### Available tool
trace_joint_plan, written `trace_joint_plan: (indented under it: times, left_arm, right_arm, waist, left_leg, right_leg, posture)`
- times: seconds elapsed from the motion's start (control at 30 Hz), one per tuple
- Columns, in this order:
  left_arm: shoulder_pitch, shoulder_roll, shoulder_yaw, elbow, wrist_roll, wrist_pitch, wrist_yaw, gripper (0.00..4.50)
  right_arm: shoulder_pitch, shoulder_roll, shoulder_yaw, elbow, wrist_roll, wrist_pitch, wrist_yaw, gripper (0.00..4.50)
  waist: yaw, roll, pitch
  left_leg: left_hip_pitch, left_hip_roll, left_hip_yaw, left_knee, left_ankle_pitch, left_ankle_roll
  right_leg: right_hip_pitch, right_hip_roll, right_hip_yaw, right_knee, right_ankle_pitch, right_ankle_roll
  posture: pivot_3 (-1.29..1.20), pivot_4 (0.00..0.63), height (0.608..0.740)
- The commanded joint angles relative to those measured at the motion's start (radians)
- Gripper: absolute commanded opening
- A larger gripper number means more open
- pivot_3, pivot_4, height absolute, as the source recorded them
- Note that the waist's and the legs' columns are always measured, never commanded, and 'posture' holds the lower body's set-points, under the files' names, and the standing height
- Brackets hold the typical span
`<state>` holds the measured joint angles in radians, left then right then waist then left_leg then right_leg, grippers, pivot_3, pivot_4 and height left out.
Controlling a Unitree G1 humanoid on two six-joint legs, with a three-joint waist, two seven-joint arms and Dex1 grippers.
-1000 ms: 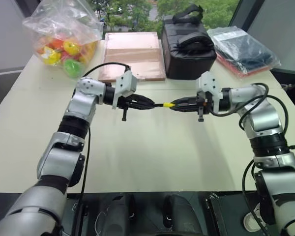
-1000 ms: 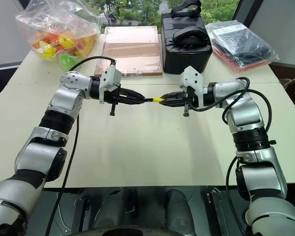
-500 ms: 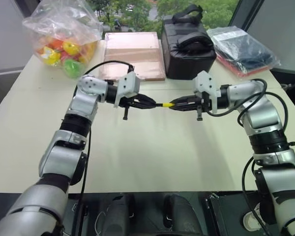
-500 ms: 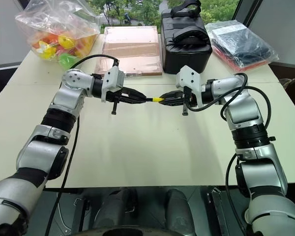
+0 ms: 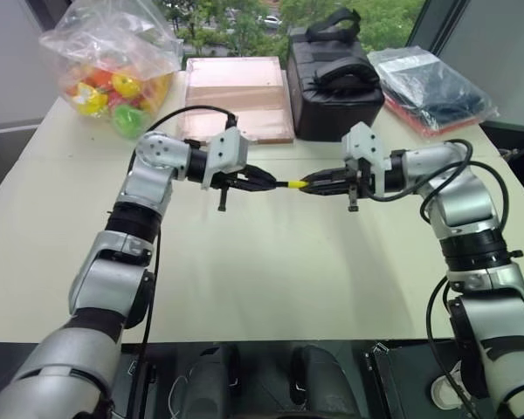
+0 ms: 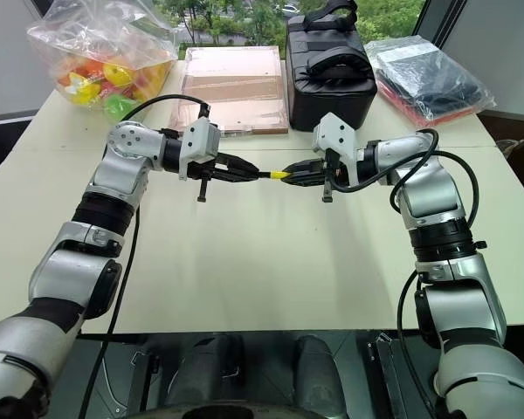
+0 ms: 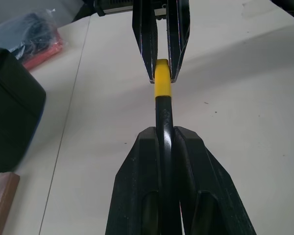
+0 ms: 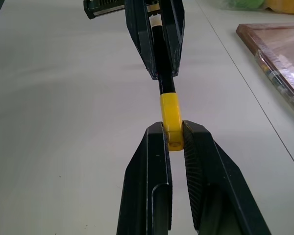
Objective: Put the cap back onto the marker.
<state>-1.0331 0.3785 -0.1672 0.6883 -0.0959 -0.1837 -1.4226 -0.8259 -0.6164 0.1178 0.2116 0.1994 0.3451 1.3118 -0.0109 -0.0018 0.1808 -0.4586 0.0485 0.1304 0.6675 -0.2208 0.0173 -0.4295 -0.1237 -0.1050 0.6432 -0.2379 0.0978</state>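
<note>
Yellow cap (image 8: 170, 114) meets marker (image 7: 164, 112) barrel, clearest from wrists.

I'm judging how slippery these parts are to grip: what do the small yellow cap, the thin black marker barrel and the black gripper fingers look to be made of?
Small yellow cap: probably smooth, opaque plastic with a soft sheen. Thin black marker barrel: glossy, likely plastic or lacquered, since it shows bright highlights. Black right gripper fingers: hard-looking moulded plastic, smooth outside with a finely ribbed inner pad, possibly rubber.
</note>
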Motion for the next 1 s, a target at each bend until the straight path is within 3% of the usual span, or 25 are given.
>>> trace_joint_plan:
  times: [0.03, 0.6, 0.83, 1.0]
  left_arm:
    - [-0.03, -0.045, 0.001, -0.007, -0.01, -0.018, 0.041, 0.0]
    - [0.011, -0.032, -0.001, -0.046, -0.016, 0.006, 0.011, 0.0]
    - [0.011, -0.003, -0.02, -0.01, 0.019, -0.033, 0.022, 0.0]
    - [0.027, 0.07, 0.005, 0.018, 0.022, -0.023, 0.044, 0.0]
  right_arm:
    - [-0.042, 0.031, -0.014, -0.043, 0.05, -0.008, -0.005, 0.08]
    - [-0.024, 0.007, -0.017, -0.05, 0.044, 0.001, 0.001, 0.08]
    - [-0.009, -0.031, 0.01, -0.052, 0.021, 0.014, 0.024, 3.17]
    - [-0.031, -0.087, -0.082, 0.003, 0.049, 0.007, -0.029, 3.17]
  waist:
    - [0.0, 0.0, 0.0]
    - [0.0, 0.0, 0.0]
    - [-0.001, 0.0, 0.0]
    - [-0.002, 0.0, 0.0]
  left_leg:
    - [0.0, 0.0, 0.0, 0.0, 0.0, 0.0]
    - [0.0, 0.0, 0.0, 0.0, 0.0, 0.0]
    - [0.0, 0.0, 0.0, 0.0, 0.0, 0.0]
    - [0.0, 0.0, 0.0, 0.0, 0.0, 0.0]
  right_leg:
    - [0.0, 0.0, 0.0, 0.0, 0.0, 0.0]
    - [0.0, 0.0, 0.0, 0.0, 0.0, 0.0]
    - [0.0, 0.0, 0.0, 0.0, 0.0, 0.0]
    - [-0.001, 0.0, 0.0, 0.0, 0.0, 0.0]
  posture:
    - [0.0, 0.15, 0.74]
    - [0.0, 0.15, 0.74]
    - [0.0, 0.15, 0.74]
    - [0.0, 0.15, 0.74]
